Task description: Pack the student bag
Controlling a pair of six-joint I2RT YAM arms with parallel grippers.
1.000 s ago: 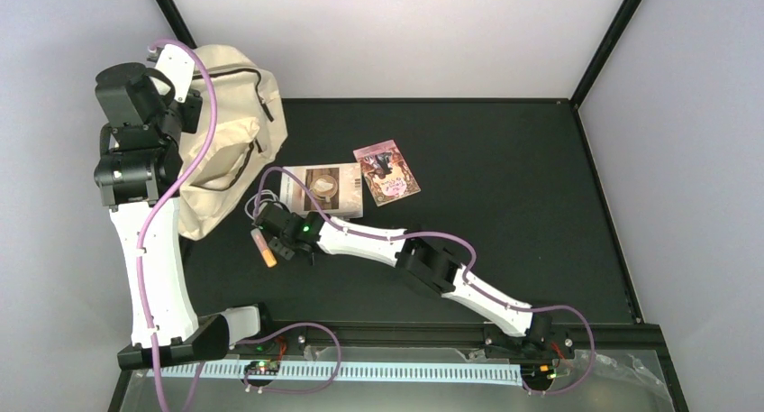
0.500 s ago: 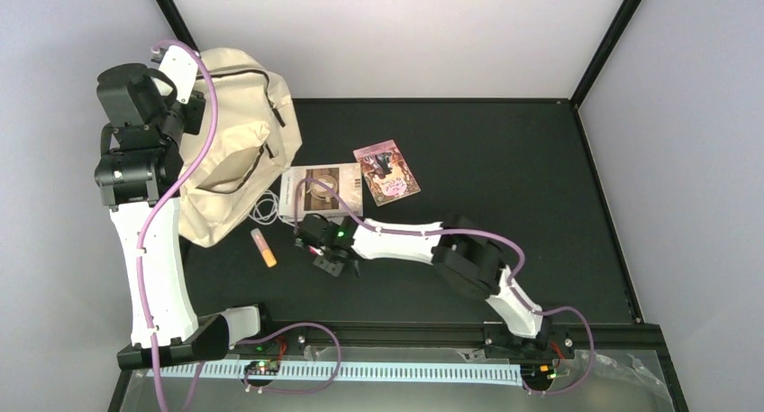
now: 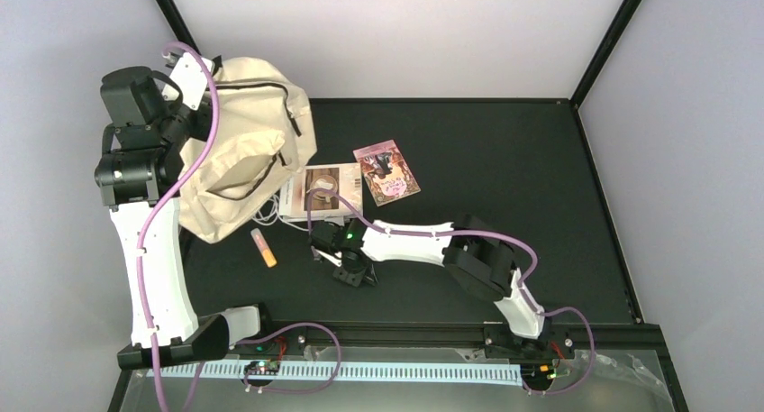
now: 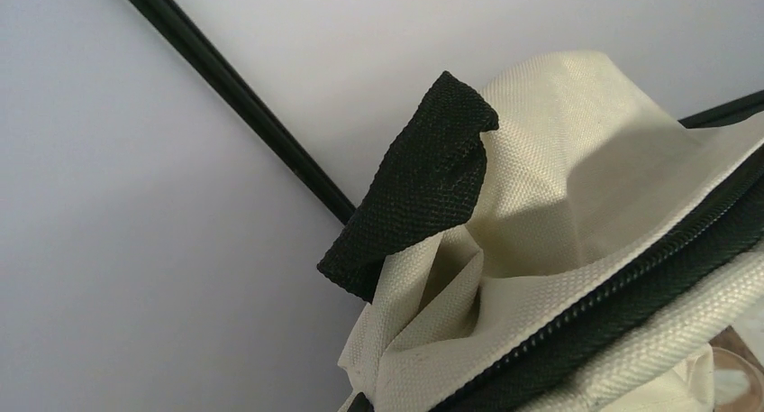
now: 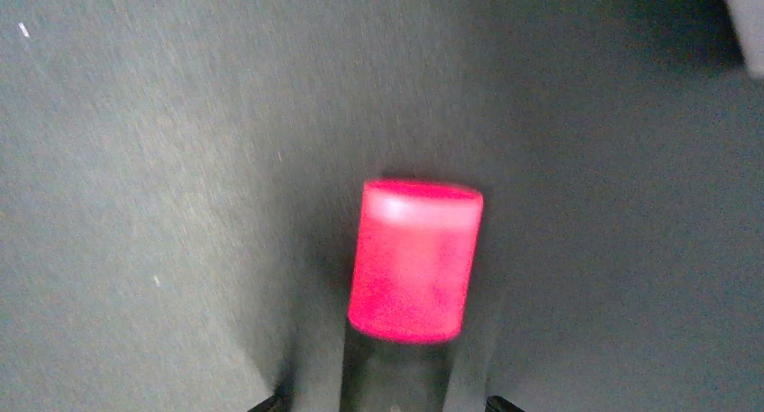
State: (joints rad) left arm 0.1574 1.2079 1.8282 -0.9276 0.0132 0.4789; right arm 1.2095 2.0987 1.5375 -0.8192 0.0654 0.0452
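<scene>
The student bag, cream fabric with dark zippers, hangs lifted at the back left. My left gripper is shut on bunched fabric at its top. In the left wrist view the bag's cloth, a black strap and an open zipper are on the right of the frame. My right gripper is low over the mat, open. A marker with a pink cap lies lengthwise between its spread fingertips, its dark body not touched by either one.
An orange-tipped stick lies on the black mat just below the bag. A book with a coffee picture and a coiled white cable sit beside the bag. A pink card lies to the right of the book.
My right gripper left the orange stick, moved right and toward the near edge, and opened over the pink-capped marker. The left arm has swung the bag's top a little rightward.
</scene>
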